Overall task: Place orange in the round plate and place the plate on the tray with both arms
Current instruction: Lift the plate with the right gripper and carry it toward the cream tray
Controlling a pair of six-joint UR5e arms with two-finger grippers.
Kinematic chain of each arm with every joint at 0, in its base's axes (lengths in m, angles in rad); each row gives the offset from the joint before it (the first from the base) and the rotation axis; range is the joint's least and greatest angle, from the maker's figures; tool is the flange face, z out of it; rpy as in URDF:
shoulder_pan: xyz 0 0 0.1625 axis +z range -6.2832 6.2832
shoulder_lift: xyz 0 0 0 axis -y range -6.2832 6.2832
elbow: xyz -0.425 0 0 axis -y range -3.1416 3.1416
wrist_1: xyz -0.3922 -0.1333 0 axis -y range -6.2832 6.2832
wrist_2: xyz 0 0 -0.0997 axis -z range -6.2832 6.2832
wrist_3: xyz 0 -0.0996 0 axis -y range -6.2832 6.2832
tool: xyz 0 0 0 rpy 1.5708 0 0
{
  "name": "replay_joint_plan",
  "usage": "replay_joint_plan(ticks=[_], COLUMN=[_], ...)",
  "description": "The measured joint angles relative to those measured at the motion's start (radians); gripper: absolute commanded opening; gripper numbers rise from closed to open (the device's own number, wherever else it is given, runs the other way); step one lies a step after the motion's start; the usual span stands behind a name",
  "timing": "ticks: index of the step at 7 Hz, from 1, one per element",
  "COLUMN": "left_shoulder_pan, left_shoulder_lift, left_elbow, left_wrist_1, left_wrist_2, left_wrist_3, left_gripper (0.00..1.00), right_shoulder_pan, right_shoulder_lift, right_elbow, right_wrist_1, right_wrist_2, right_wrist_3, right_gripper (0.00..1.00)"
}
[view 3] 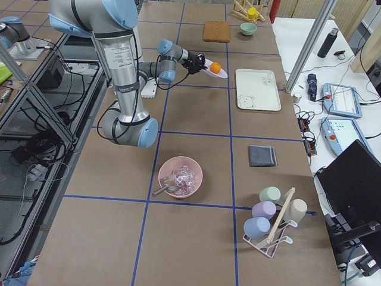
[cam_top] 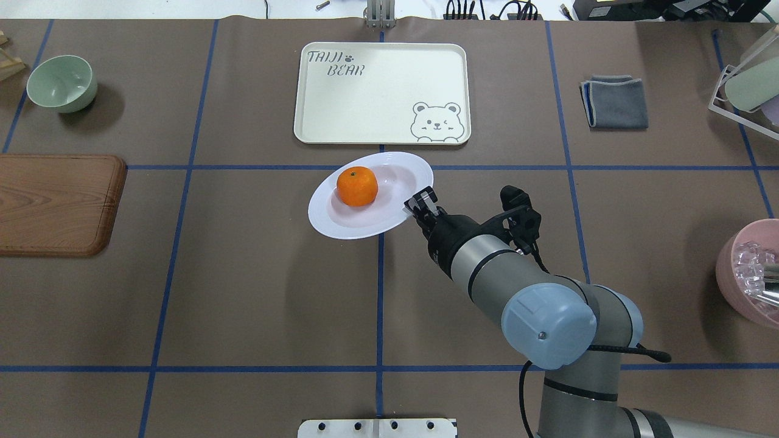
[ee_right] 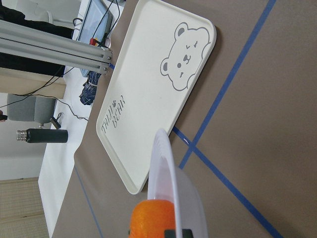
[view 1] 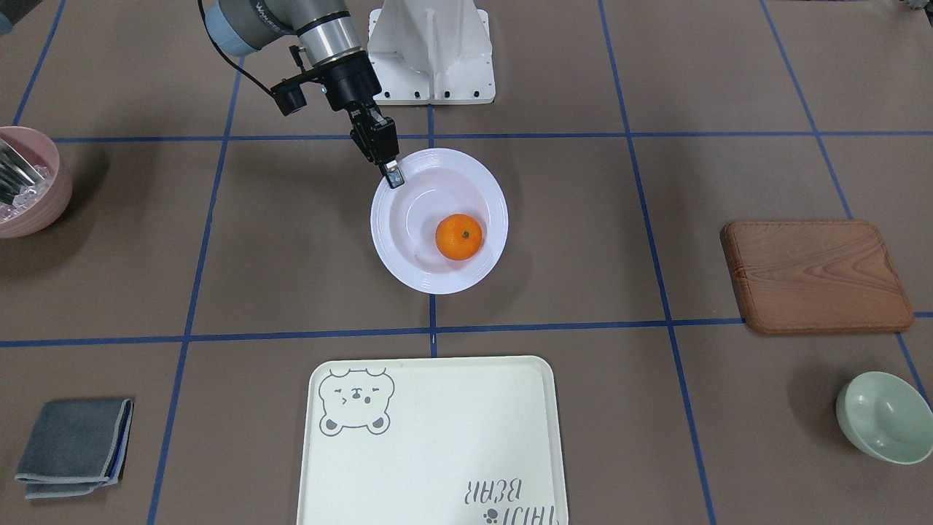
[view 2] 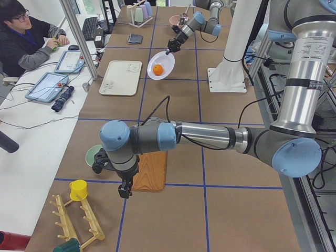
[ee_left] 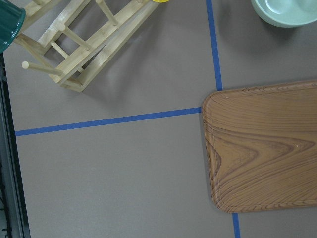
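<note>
Overhead exterior: right fingers (cam_top: 424,198) pinch round plate (cam_top: 363,224) by its rim, tray (cam_top: 377,91) just beyond.

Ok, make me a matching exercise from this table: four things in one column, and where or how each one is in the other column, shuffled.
Column one:
1. orange
2. round plate
3. tray
4. wooden board

Column two:
A. pinched at its rim by the right gripper
B. printed with a grey bear face
C. lying near the mint-green bowl
D. sitting inside the round plate

Pairs: 1-D, 2-A, 3-B, 4-C
</note>
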Motion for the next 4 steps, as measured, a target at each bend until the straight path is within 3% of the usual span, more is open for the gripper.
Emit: replay_joint_plan(ticks=[4], left_shoulder_pan=[0.001], left_shoulder_lift=[0.0], left_elbow=[0.0], left_wrist_1=[-0.001], left_wrist_2=[0.0], left_wrist_3=[0.001], left_gripper=[0.99], right_shoulder_pan=[0.179], right_shoulder_lift=[0.105], right_elbow=[-0.18], right_wrist_1=[0.001], right_wrist_2=[0.064], right_wrist_3=[0.034], right_gripper=[0.0])
